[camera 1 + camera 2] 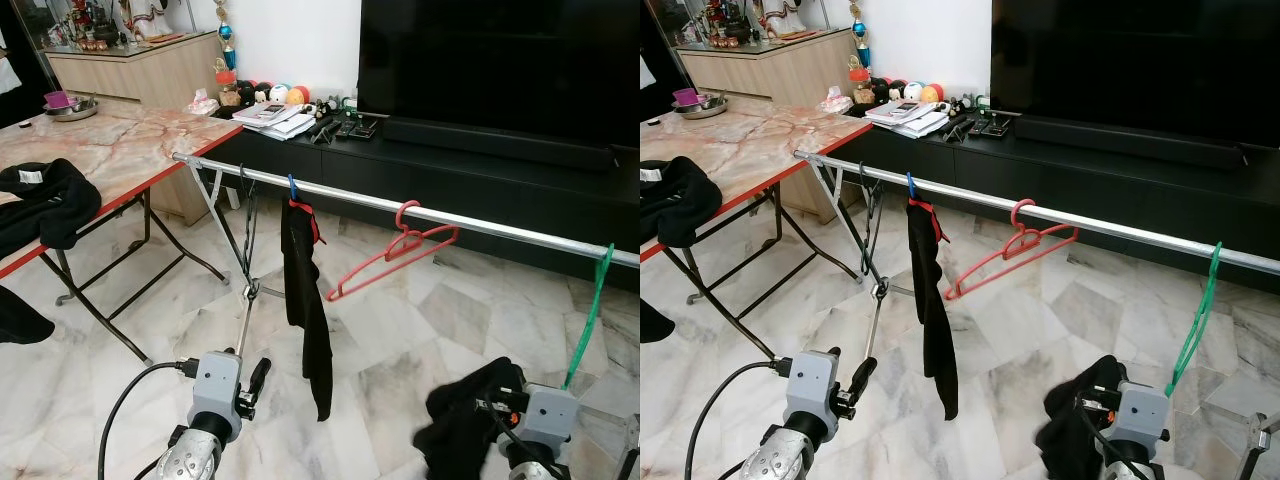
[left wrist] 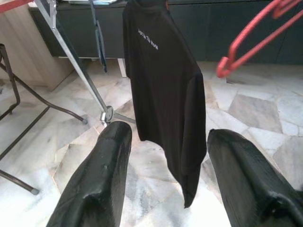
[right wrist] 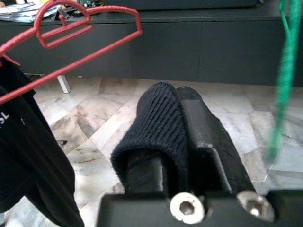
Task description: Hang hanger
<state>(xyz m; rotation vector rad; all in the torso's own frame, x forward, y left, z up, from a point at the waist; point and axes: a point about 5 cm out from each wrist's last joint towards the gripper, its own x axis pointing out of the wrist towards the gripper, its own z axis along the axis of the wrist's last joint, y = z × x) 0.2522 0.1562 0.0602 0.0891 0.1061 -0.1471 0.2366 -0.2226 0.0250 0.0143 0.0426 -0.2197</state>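
In right wrist view, right pincer point(image 3: 182, 142) clamping knit garment point(image 3: 151, 127)

rail point(image 1: 480, 222): red hanger point(image 1: 392, 258) hooked near middle | black shirt point(image 1: 305, 300) hangs beside it, toward bench point(image 1: 120, 150) | green hanger point(image 1: 590, 315) at far end | right gripper point(image 1: 478, 412) below rail, holding dark cloth point(image 1: 462, 420)

floor: marble tiles point(image 1: 400, 330) | folding table point(image 1: 130, 140) left | black TV cabinet point(image 1: 480, 180) behind | white wall point(image 1: 290, 40)
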